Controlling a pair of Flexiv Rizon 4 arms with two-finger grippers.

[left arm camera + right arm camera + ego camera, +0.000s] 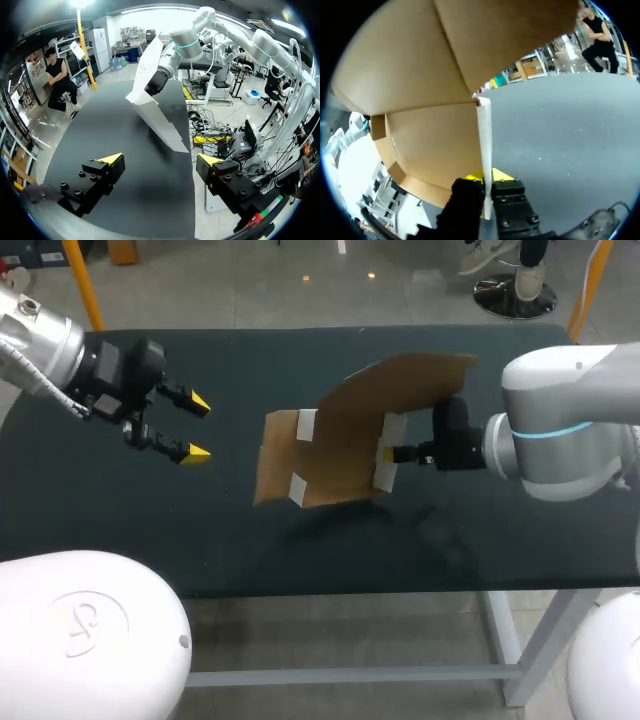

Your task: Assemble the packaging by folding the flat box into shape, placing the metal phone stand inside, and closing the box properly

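- Early days, I'd say: the flat brown cardboard box (340, 440) is basically one bent sheet, with no walls stood up and no lid closed.
- The metal phone stand isn't in any view, so loading it and shutting the box are both left to do.
- The right gripper (392, 453) is clamped on the box's white side flap (484, 145), holding the sheet up over the middle of the black table (100, 520).
- Can't tell if the low corner touches the table.
- The left gripper (198, 427) has its fingers spread with nothing in them, well apart from the box on its right.
- The box's long axis runs diagonally, low end near-left and high end far-right, with the top panel curling over toward the right arm.
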